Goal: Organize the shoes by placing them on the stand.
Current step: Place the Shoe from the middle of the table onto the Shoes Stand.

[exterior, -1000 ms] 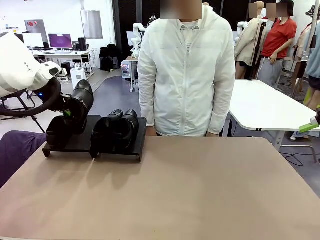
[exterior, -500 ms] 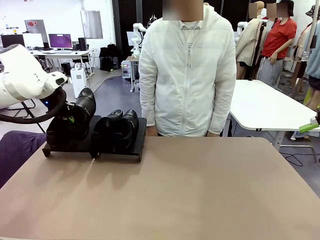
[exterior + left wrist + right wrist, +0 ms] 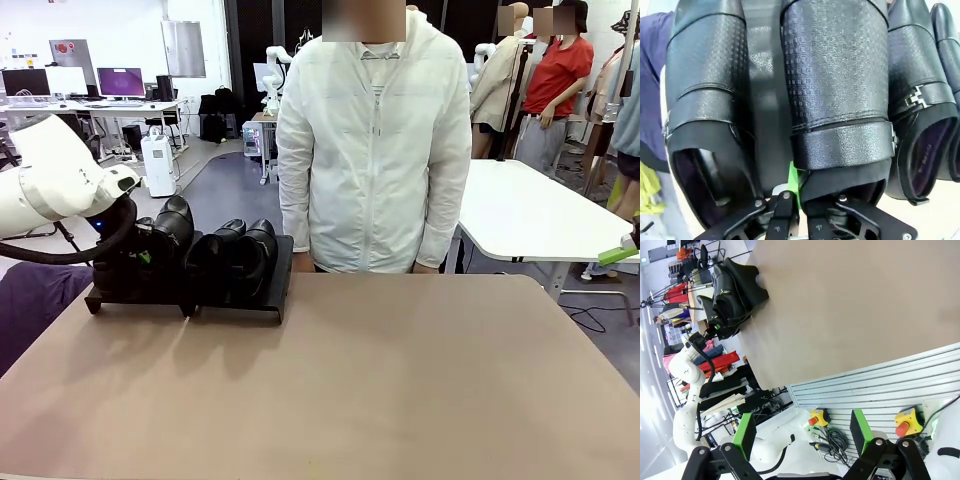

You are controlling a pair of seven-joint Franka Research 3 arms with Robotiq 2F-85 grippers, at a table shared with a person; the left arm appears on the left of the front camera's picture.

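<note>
The step in hand looks like the setting-down of the last of the shoes: the left gripper is clamped tight on the heel rim of the held shoe, which the left wrist view shows lying over the stand with its toe pointing away, between the outer shoe at the stand's left end and the buckled shoe on its other side; a fourth shoe lies beyond that, at the picture's edge. In the front view the left arm leans in over the left section of the stand, which sits at the far-left part of the table, just before the person. The next move, as I judge it, calls for easing the sole flat onto the stand's top and then letting go without nudging the neighbours, which sit close. The right gripper hangs with jaws wide and empty, well away from the stand, off the table's near side. Whether the held shoe's sole already touches the stand cannot be told; its underside is hidden, and only one fingertip is inside the shoe's opening, the other outside against its side
</note>
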